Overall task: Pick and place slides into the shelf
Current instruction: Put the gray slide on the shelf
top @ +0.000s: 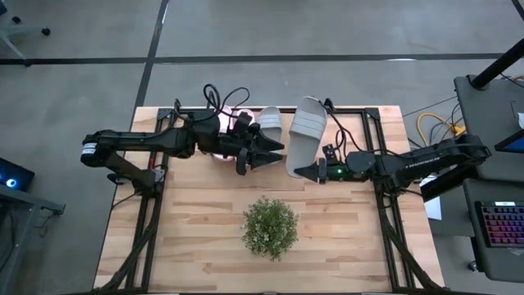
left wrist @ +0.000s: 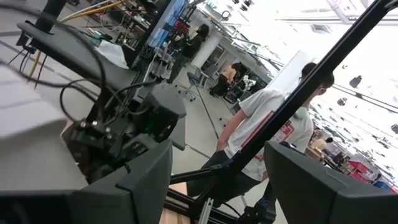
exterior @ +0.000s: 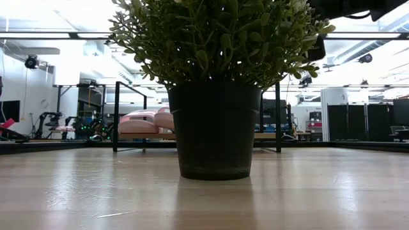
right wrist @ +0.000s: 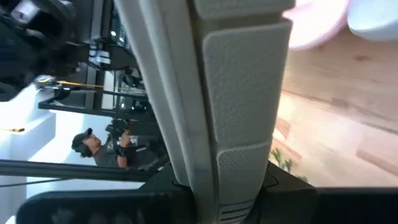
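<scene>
Slides are seen at the far side of the table (top: 196,238). One grey slide (top: 304,135) is gripped at its near end by the right gripper (top: 304,170), whose fingers are clamped on it; it stretches away from the gripper toward the shelf (top: 370,123) at the table's far edge. In the right wrist view the same slide's ribbed pale sole fills the frame between the dark fingers. A second grey slide (top: 269,123) lies on the shelf just to the left of the held one. Pink slides (exterior: 144,121) are seen in the low view on the shelf board, behind the potted plant (top: 269,227), which stands near the middle of the table, well apart from the shelf.

The left gripper (top: 274,152) is held above the shelf area, just beside the resting grey slide, with its fingers (left wrist: 146,180) spread apart and nothing between them. Beyond them, in the left wrist view, a person (left wrist: 267,130) in a pale shirt is seen standing in the room.
</scene>
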